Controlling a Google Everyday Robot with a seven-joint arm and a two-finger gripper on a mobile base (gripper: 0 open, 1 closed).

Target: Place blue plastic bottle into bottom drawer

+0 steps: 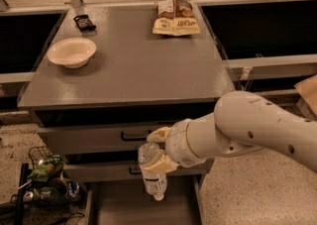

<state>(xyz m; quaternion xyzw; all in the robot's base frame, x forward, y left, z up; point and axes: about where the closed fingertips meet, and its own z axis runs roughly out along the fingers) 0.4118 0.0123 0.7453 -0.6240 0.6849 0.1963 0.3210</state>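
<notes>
The blue plastic bottle [152, 173] is clear and ribbed, with a pale label. It hangs cap down in my gripper [157, 150], whose tan fingers are shut around its upper body. The white arm reaches in from the right. The bottle hangs in front of the two upper drawers and just above the bottom drawer [124, 208], which is pulled open at the foot of the grey cabinet and shows a plain grey floor.
On the cabinet top [129, 65] sit a white bowl [72, 51], a tan snack bag [175, 18] and a small dark packet [84, 22]. A wire basket of clutter [44, 179] stands on the floor at the left. Black bins flank the cabinet.
</notes>
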